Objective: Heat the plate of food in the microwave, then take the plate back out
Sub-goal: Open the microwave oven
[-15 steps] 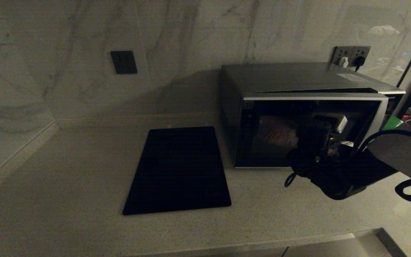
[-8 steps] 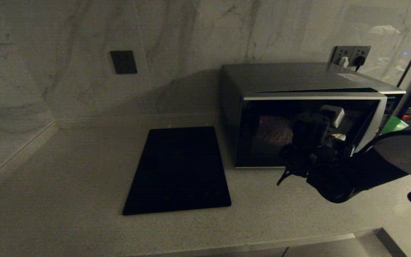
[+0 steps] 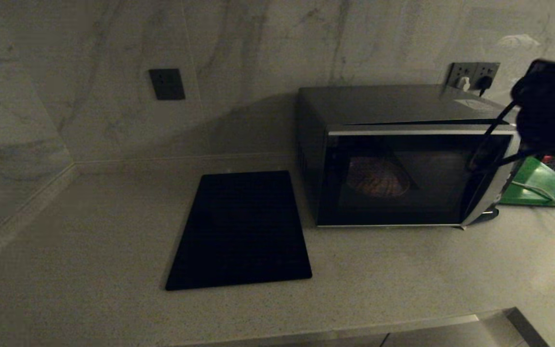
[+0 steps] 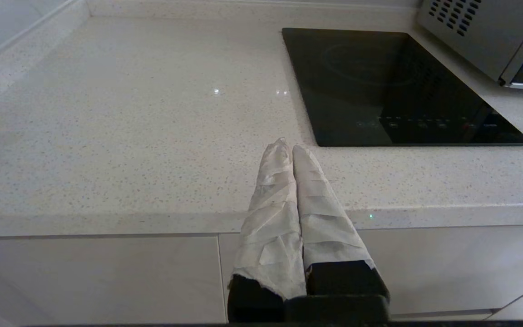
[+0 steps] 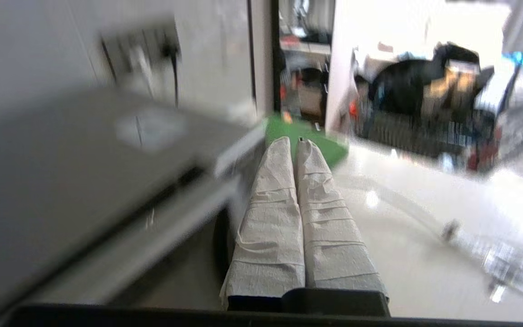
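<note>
The microwave [image 3: 403,111] stands on the counter at the right, its black glass door slightly ajar at the right end. Through the glass the plate of food [image 3: 377,177] shows dimly inside. My right arm [image 3: 547,111] hangs high over the microwave's right top corner. In the right wrist view my right gripper [image 5: 294,141] is shut and empty, its taped fingers beside the microwave [image 5: 84,159] top edge. My left gripper [image 4: 288,147] is shut and empty, parked low at the counter's front edge.
A flat black slab [image 3: 241,229] lies on the counter left of the microwave. A green board [image 3: 542,185] with a cable across it lies to its right. A wall socket [image 3: 472,74] with plugs sits behind. The pale counter [image 4: 130,127] spreads left to a wall.
My right arm has risen from in front of the microwave door to the upper right, uncovering the door and the green board. The left arm has not moved.
</note>
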`<state>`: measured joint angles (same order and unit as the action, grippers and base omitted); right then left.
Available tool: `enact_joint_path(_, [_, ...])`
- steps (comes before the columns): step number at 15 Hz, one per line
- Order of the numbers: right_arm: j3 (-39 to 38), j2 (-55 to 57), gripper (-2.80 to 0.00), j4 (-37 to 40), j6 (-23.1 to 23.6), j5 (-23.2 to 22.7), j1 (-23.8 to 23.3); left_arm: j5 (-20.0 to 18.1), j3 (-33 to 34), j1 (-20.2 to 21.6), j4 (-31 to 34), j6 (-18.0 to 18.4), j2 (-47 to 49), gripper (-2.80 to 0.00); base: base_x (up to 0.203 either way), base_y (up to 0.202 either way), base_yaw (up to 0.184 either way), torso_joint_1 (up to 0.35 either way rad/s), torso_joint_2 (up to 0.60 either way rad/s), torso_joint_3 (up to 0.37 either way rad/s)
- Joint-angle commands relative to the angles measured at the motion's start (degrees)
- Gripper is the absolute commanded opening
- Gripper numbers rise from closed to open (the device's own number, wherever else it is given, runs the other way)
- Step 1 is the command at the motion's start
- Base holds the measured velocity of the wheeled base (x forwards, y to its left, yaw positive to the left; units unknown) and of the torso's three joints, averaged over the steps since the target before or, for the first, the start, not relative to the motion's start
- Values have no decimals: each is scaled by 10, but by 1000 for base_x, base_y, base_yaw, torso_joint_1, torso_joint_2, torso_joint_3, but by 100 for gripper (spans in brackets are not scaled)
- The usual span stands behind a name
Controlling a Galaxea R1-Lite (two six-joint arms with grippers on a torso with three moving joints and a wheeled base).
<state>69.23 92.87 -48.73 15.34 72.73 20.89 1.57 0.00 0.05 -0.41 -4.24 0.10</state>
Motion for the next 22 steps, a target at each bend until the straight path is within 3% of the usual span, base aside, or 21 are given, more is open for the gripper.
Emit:
enact_joint_path(1, [73,-63,-280,92,6,-32,-14,1,0,0,0,-1,0,-280,0,0,0,0,0,0])
enact_joint_path(5, [290,-66,-280,255,7,-61,-23,0,0,0,0,-1,0,-280,0,0,0,116,-225,-115])
enact_joint_path(7, [392,-73,-280,377,8,-68,-30,0,0,0,0,-1,0,-280,0,0,0,38,-90,-42])
enact_joint_path(10, [429,-129,-280,564,7,-113,-38,1,0,0,0,-1,0,-280,0,0,0,0,0,0])
enact_joint_path(13, [429,-151,-280,689,5,-142,-64,0,0,0,0,-1,0,-280,0,0,0,0,0,0])
enact_joint_path(16, [428,-142,-280,776,-1,-225,-113,0,0,0,0,-1,0,-280,0,0,0,0,0,0])
enact_joint_path(19, [429,-121,-280,808,-26,-314,-172,0,0,0,0,-1,0,-280,0,0,0,0,0,0])
enact_joint_path(22, [431,-117,-280,835,-70,-466,-245,0,0,0,0,-1,0,-280,0,0,0,0,0,0])
